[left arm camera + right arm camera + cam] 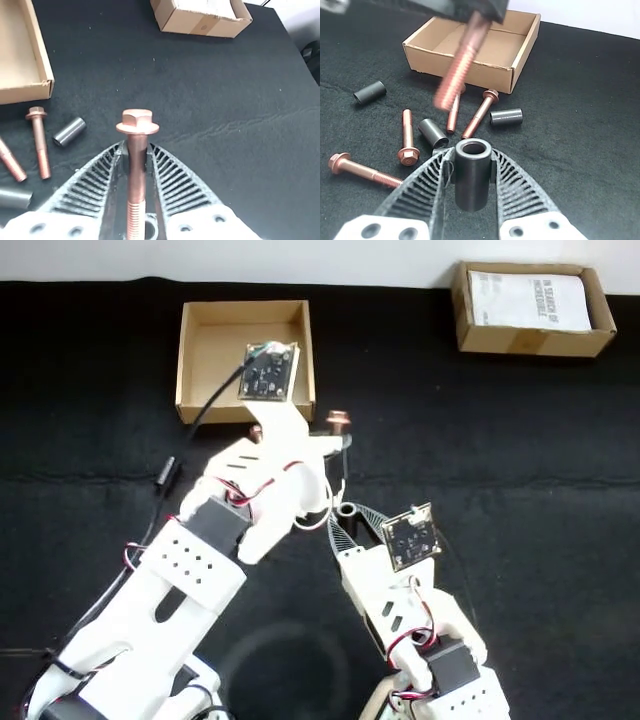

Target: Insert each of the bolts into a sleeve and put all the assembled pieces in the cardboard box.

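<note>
My left gripper (pixel 136 148) is shut on a copper bolt (pixel 136 165), hex head past the fingertips. In the high view this bolt's head (pixel 338 421) sits just right of the open cardboard box (pixel 244 318). My right gripper (pixel 472 152) is shut on an upright dark sleeve (pixel 472 180), bore facing up. The held bolt (pixel 459 65) hangs tilted above and beyond the sleeve, its threaded end apart from the bore. In the high view the right gripper (pixel 346 512) is just below the left gripper (pixel 342 445).
Loose bolts (pixel 480 114) (pixel 407 135) (pixel 362 170) and sleeves (pixel 370 92) (pixel 506 117) (pixel 432 132) lie on the black cloth before the cardboard box (pixel 470 70). A second box (pixel 530 310) holding a printed sheet stands at the far right.
</note>
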Tool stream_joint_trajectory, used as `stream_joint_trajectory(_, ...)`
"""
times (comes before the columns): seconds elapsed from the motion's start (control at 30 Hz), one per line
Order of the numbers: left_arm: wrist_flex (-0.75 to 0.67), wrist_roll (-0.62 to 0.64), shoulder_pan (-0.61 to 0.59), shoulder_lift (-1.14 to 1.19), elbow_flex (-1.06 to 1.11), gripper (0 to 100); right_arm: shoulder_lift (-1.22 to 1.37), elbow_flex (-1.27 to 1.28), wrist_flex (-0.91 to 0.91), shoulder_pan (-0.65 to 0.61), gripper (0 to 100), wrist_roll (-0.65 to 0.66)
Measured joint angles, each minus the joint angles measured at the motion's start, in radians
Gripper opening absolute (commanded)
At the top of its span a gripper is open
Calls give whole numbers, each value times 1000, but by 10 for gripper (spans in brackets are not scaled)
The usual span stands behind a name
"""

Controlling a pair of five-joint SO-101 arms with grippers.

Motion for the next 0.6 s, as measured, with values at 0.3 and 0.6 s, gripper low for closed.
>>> stream_joint_trajectory(0.3, -192, -48, -2, 3, 132, 9, 0, 0, 0, 0, 6, 0)
stream_joint_trajectory(0.6, -242, -68, 0, 3, 173, 9, 0, 0, 0, 0, 6, 0)
